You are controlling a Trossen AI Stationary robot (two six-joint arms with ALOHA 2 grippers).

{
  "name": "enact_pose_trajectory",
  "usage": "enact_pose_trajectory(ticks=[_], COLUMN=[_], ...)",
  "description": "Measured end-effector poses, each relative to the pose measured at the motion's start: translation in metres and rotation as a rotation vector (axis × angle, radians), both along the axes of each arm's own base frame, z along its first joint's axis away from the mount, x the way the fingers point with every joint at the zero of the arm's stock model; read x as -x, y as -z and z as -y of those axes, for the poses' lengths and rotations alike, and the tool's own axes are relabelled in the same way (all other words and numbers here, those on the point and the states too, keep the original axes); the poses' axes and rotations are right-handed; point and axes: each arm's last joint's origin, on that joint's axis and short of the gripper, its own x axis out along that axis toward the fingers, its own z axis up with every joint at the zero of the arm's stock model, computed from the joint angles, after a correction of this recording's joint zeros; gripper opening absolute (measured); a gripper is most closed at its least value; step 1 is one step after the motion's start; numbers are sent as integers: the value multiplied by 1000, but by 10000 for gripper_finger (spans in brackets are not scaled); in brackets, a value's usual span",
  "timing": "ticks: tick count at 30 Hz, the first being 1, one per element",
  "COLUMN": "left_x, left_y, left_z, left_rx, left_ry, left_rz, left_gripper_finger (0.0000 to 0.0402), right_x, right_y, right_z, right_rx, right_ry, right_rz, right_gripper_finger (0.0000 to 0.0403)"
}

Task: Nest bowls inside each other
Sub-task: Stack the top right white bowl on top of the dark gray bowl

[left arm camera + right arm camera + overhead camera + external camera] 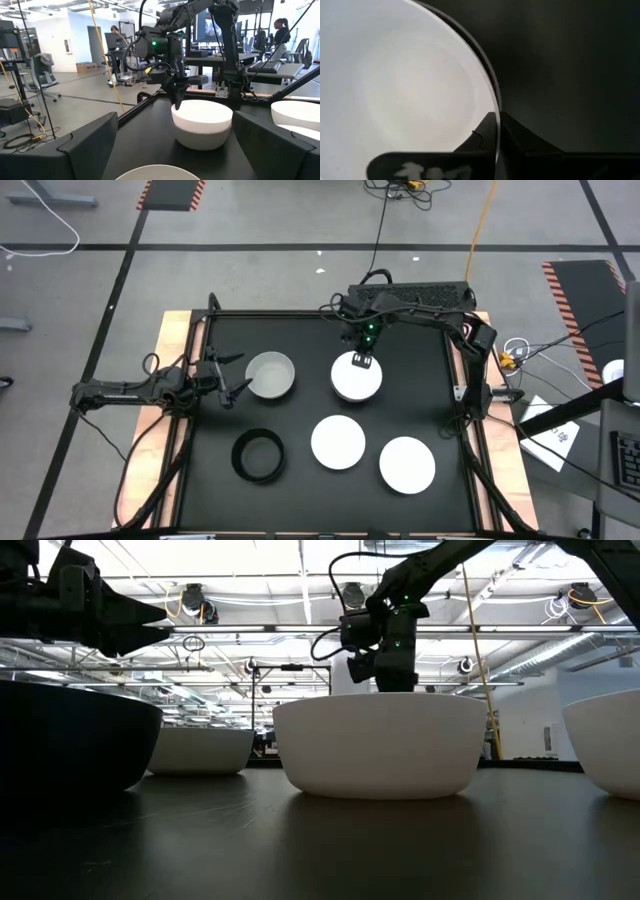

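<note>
- Right claw (363, 361) pinches the rim of a white bowl (357, 379) already sitting inside a grey bowl (201, 139); this nesting step looks nearly done.
- Left claw (237, 376), spread and empty, waits beside another grey bowl (270, 375).
- Next move, probably: release, then fetch another bowl.

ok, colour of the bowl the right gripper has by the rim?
White, nested in a grey bowl; clearest in left wrist view: white bowl, right gripper.

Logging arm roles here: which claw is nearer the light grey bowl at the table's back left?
Left. The left claw sits open just beside the light grey bowl, on its left. The right claw is farther, pinching the rim of a white bowl.
</note>
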Motion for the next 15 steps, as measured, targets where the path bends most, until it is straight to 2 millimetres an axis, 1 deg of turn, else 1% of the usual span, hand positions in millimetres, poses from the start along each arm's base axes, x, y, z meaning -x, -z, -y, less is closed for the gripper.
enact_pose_trajectory(ticks=[9,15], left_x=[0,0], left_y=[0,0], left_z=[0,0], left_rx=[0,0], left_ry=[0,0], left_rz=[-1,-2], left_gripper_finger=[395,395], right_x=[-2,-4], right_y=[0,0], right_z=[-1,-3], right_rx=[15,84], right_ry=[28,37], right_rz=[2,-23], right_gripper_finger=[0,0])
